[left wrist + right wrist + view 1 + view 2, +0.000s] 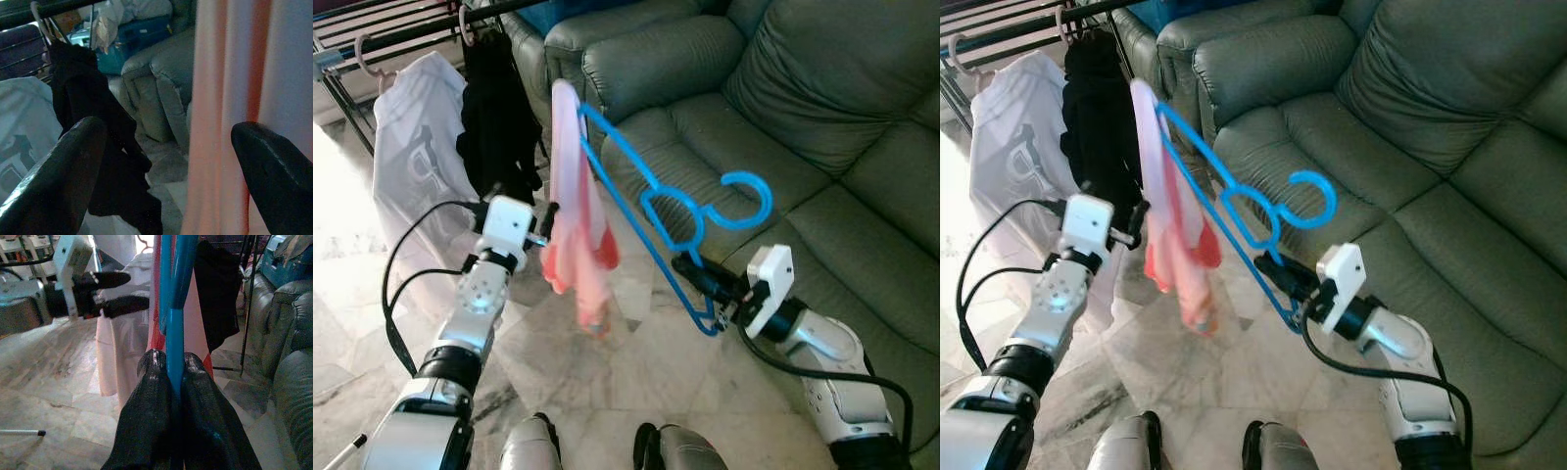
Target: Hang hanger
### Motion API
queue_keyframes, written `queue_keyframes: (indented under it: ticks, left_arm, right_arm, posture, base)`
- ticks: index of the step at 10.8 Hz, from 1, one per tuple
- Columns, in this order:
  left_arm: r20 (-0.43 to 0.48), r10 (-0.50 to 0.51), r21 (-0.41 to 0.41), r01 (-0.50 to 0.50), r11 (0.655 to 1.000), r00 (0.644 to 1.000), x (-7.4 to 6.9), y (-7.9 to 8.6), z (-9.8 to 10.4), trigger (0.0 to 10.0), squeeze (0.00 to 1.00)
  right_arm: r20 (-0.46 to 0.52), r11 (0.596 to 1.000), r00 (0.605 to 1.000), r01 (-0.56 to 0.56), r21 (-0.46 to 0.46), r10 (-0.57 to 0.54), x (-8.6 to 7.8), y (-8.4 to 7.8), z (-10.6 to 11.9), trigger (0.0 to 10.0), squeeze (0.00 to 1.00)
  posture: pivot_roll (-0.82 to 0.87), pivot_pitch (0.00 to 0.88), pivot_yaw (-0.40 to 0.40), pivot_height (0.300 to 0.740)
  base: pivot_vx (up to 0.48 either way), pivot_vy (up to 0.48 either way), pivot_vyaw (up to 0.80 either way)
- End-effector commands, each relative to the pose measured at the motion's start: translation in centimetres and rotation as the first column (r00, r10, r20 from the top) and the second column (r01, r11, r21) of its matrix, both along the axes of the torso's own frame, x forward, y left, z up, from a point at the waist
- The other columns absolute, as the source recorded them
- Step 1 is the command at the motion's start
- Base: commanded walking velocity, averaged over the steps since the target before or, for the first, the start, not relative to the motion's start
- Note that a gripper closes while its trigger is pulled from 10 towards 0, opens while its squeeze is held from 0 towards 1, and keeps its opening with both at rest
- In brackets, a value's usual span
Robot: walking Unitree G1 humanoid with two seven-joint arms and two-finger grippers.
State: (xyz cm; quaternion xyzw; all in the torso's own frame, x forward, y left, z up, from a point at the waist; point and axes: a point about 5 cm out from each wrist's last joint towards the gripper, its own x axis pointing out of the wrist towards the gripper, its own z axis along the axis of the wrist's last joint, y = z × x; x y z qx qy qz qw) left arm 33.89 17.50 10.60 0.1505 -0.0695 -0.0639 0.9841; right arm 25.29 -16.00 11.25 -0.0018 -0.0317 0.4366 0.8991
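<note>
A blue plastic hanger (767, 201) with a pink-and-red garment (578, 215) draped over its far end is held tilted in the air in front of me. My right gripper (695, 272) is shut on the hanger's sloping shoulder bar, near its corner. My left gripper (546, 225) stands open just left of the hanging garment, and the pink cloth (230, 98) is ahead of its right finger. A dark clothes rail (401, 34) runs across the upper left.
On the rail hang a white shirt (411, 166) and a black garment (499, 108) on their own hangers. A grey-green leather sofa (783, 117) takes up the right and back. Marble floor (607, 382) lies below.
</note>
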Motion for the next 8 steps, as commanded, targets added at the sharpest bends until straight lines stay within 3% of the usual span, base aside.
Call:
queue_keyframes:
  ticks: [1, 3, 5, 7, 8]
  left_arm:
    - [0.015, 0.019, -0.046, -0.018, 0.999, 1.0, 0.4, 0.0, 0.7, 10.0, 1.0]
    - [0.031, 0.022, -0.133, -0.018, 0.991, 0.999, 0.7, -0.2, 1.6, 10.0, 1.0]
    - [0.034, -0.004, -0.169, 0.009, 0.986, 0.999, 0.8, -0.5, 2.0, 10.0, 0.0]
    - [0.063, -0.133, -0.24, 0.145, 0.96, 0.989, 0.3, -1.5, 2.7, 10.0, 0.0]
    - [0.064, -0.155, -0.239, 0.166, 0.957, 0.986, 0.1, -1.6, 2.8, 10.0, 0.0]
  right_arm:
    - [0.018, 1.0, 1.0, -0.012, -0.007, 0.012, -0.2, -0.2, 0.0, 10.0, 0.0]
    - [0.008, 0.998, 1.0, -0.001, -0.055, 0.001, -0.4, -0.4, -1.2, 10.0, 0.0]
    - [0.006, 0.998, 1.0, -0.003, -0.068, 0.003, -0.4, -0.3, -1.6, 10.0, 0.0]
    - [0.011, 0.997, 1.0, -0.005, -0.072, 0.006, -0.1, -0.1, -1.8, 10.0, 0.0]
    - [0.013, 0.997, 1.0, -0.006, -0.073, 0.007, -0.1, -0.1, -1.8, 10.0, 0.0]
  posture:
    - [-0.06, 0.165, -0.054, 0.74]
    - [-0.06, 0.165, -0.052, 0.74]
    - [-0.06, 0.164, -0.052, 0.74]
    - [-0.06, 0.165, -0.052, 0.74]
    - [-0.06, 0.163, -0.051, 0.74]
  base:
    - [0.0, 0.0, 0.0]
    - [0.0, 0.0, 0.0]
    - [0.0, 0.0, 0.0]
    - [0.0, 0.0, 0.0]
    - [0.0, 0.0, 0.0]
